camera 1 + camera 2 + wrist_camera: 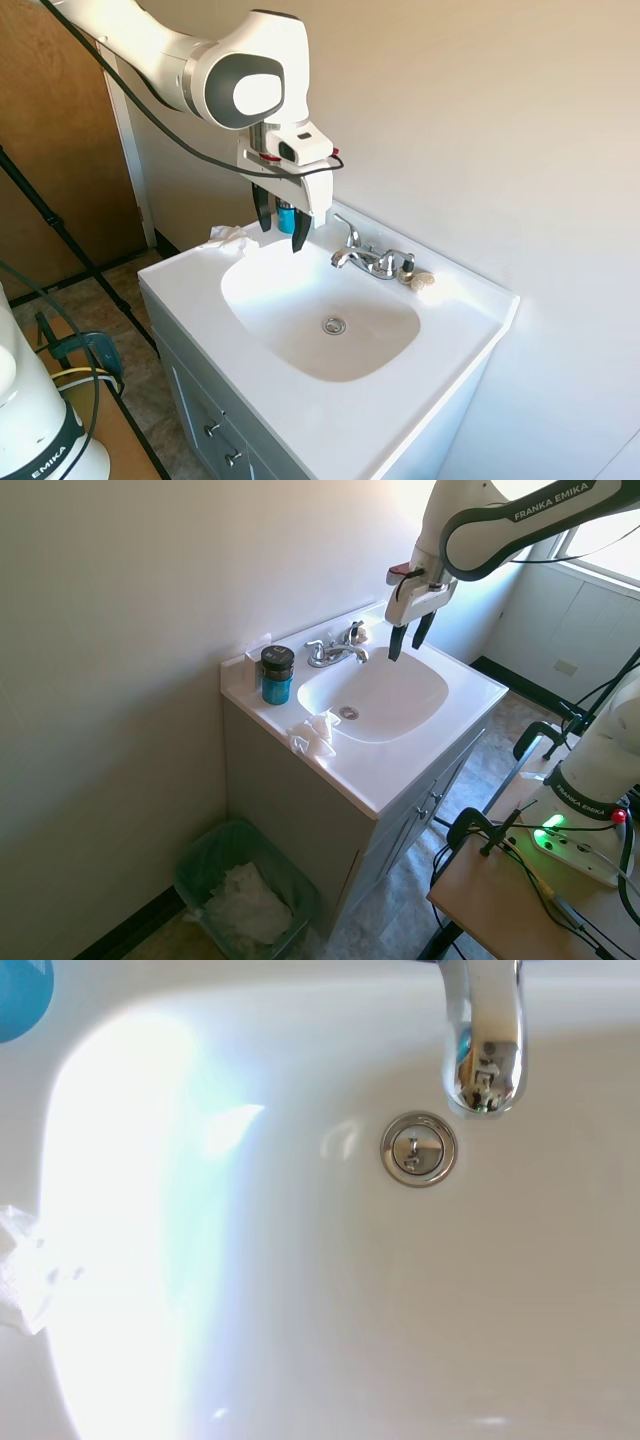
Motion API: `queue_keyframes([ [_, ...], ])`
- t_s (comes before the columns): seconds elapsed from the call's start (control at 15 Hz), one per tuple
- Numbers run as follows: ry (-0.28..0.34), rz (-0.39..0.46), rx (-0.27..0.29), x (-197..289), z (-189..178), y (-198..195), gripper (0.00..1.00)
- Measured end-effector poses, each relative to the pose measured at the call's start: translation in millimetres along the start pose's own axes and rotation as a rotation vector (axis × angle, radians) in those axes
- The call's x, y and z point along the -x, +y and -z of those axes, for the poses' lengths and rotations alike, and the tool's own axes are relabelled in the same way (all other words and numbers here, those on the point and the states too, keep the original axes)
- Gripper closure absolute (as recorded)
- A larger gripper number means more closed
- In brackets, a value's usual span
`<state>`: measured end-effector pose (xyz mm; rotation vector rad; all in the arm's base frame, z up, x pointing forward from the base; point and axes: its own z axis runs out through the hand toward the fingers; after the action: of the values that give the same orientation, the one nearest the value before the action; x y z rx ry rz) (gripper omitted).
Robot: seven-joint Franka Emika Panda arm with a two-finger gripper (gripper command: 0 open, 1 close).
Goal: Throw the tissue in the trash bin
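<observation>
You're looking at the tissue [312, 735], a crumpled white wad sitting lower left of the sink [400, 760]; your gripper [410, 637] is hanging spread, empty.

A white vanity top [470, 330] with a moulded sink basin [300, 290] is carrying all items; it is sitting on a cabinet with drawer pulls [222, 443]. Taking the chrome faucet [368, 258] as landmark: the faucet is standing on the top's rear ledge, its spout reaching over the basin and the chrome drain [334, 325]. A tan lumpy object [421, 279] is lying just beside the faucet, touching the top. A blue jar with a dark lid [276, 674] is standing on the ledge near the faucet, on its other side. The crumpled white tissue [312, 736] is resting on the top's edge, beyond the jar from the faucet. A small white upright piece [257, 649] is standing behind the jar.
</observation>
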<state>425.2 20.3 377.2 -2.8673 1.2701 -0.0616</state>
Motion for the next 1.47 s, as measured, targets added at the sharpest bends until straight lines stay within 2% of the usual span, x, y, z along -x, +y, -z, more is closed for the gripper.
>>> queue_keyframes([
  [0.13,-0.003,0.008,0.001,1,-1,-1,0.00],
  [0.33,-0.035,0.068,-0.021,17,-4,-19,0.00],
  [0.6,-0.040,0.163,-0.064,64,-20,-72,0.00],
  [0.8,-0.044,0.191,-0.074,92,-35,-111,0.00],
  [1.13,-0.066,0.201,-0.007,119,-83,-161,0.00],
  [1.47,-0.067,0.156,0.043,112,-119,-181,0.00],
])
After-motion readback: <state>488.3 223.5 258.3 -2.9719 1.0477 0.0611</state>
